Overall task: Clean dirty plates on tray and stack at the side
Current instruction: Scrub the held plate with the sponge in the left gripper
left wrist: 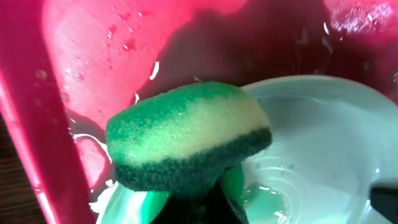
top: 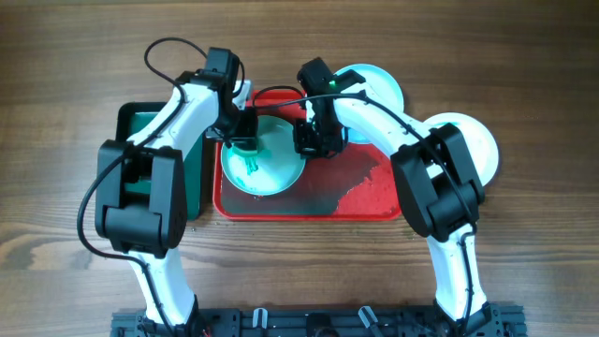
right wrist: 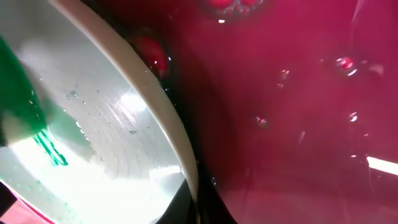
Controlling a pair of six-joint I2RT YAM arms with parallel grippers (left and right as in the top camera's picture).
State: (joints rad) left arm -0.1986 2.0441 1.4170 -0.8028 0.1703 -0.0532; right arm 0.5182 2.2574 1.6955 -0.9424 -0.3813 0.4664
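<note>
My left arm (top: pixel 140 187) climbs from its base at 7 o'clock and bends in toward 3, with the left gripper (top: pixel 245 140) clamped on the sponge (left wrist: pixel 186 137). My right arm (top: pixel 440 178) rises from 5 o'clock and folds toward 9 — the right gripper (top: pixel 312 140) pinches the plate (top: pixel 271 173) by its rim.

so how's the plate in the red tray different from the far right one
The tray plate lies in the red tray with green smears; the far right plate sits on the wood table and looks clean. The left claw holds a sponge at the tray plate, none at the far right plate. Both are round and pale.
</note>
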